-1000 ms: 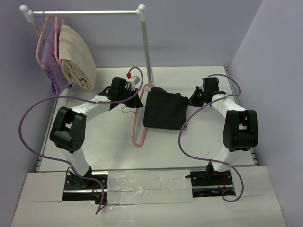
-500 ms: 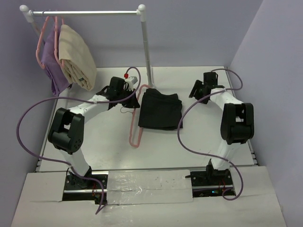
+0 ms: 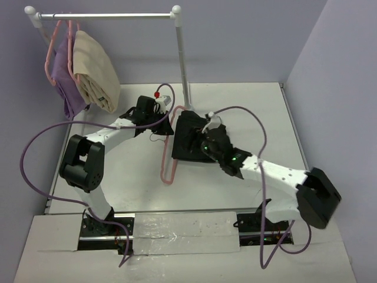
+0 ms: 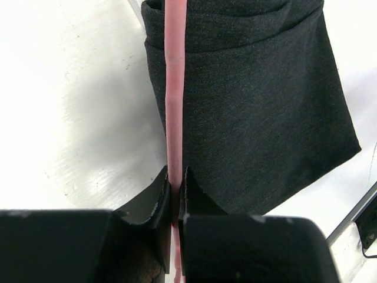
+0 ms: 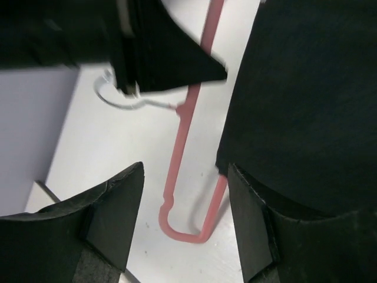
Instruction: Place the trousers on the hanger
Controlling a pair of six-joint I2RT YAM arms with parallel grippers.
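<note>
- You have a white tabletop (image 3: 118, 177) between lilac walls (image 3: 247, 41).
- Left gripper (image 4: 175, 177) pinches the thin pink hanger (image 4: 175, 88).
- Black folded trousers (image 4: 253, 106) lie mid-table, touching the hanger, well apart from the right edge.
- Right gripper (image 5: 185, 183) hovers wide over their near-left corner.

from above, my right arm (image 3: 277, 174) lies over the near right part of the trousers (image 3: 188, 132), and i can't make out the tips of the right pincer (image 3: 206, 146) against the black cloth. the hanger (image 3: 166, 159) disappears under that cloth on its right side. on the right wrist view the trousers run off the top and right edges, and a blurred dark shape (image 5: 159, 53) covers part of the hanger.
</note>
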